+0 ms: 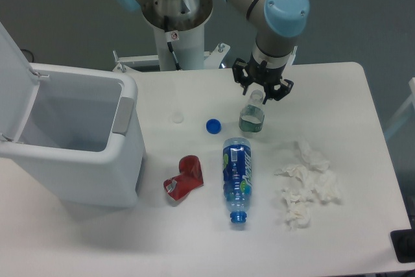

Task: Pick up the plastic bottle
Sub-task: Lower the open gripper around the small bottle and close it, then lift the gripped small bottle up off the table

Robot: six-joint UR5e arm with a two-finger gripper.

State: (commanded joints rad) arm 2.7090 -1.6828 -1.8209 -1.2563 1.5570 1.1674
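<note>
The plastic bottle [251,117] is small, clear and capless, with a green label band around its lower body. It stands upright on the white table [350,95], right of centre. My gripper [262,93] hangs directly above it, fingers pointing down around the bottle's open neck. The black fingers [241,77] appear spread apart, so the gripper looks open. The bottle's base rests on the table.
A longer blue-labelled bottle [237,178] with a blue cap lies in front of it. A loose blue cap [213,125] and a small clear lid [177,119] lie to the left. A crumpled red wrapper [184,178], white tissues [307,183] and an open white bin [71,137] stand around.
</note>
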